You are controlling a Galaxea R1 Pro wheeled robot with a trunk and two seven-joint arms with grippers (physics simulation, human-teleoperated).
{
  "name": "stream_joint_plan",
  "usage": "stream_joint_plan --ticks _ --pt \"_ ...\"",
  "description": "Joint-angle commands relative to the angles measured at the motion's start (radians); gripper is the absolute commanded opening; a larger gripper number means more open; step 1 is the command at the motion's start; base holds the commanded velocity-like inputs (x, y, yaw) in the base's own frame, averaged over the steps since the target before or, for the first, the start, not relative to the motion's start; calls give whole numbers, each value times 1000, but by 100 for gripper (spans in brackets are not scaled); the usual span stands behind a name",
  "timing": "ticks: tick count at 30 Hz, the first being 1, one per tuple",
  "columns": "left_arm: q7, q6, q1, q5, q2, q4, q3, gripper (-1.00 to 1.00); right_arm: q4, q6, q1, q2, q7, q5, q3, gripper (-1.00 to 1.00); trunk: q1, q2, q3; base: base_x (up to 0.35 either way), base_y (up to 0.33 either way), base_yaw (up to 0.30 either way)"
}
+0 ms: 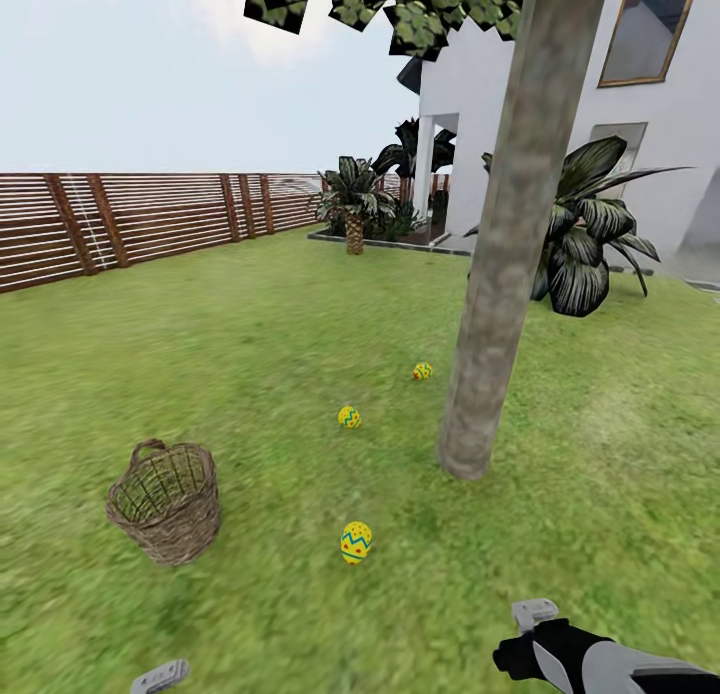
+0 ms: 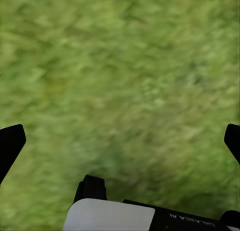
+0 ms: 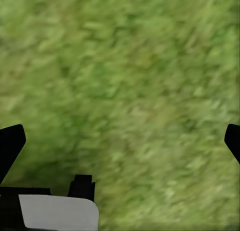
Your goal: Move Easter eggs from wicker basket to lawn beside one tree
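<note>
your three yellow painted easter eggs (image 1: 356,541) lie left of the grey-brown tree trunk (image 1: 500,274), outside the tilted brown wicker basket (image 1: 167,501) (apparently empty); both grippers (image 2: 120,141) (image 3: 120,141) hang wide, holding nothing.

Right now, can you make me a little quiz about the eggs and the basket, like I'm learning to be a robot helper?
1. How many Easter eggs lie on the lawn?
2. True or false: the wicker basket stands perfectly upright.
3. Which egg lies nearest the wicker basket: A, the nearest egg; B, the middle egg; C, the farthest egg?

Key
1. Three, all out on the grass left of the tree.
2. False: it tilts and looks empty through its open weave.
3. A.

Bonus fact: both wrist views show wide-apart jaws over bare grass.
</note>
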Motion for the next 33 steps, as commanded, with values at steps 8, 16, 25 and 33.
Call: stream_joint_plan --ticks 8,16,25,33 --pt "-5 1 -2 9 -2 3 2 100 1 2 -1 -1 4 10 4 100 -31 55 24 0 0 0" --pt "-5 2 -2 9 -9 10 2 100 2 2 -1 -4 4 11 7 100 -61 111 49 0 0 0" --pt "-5 3 -2 9 -19 18 2 100 1 2 -1 -5 5 11 7 100 -96 174 77 0 0 0" --pt "-3 3 -2 9 -34 20 2 100 3 3 -1 -3 4 11 7 100 -127 230 102 0 0 0"
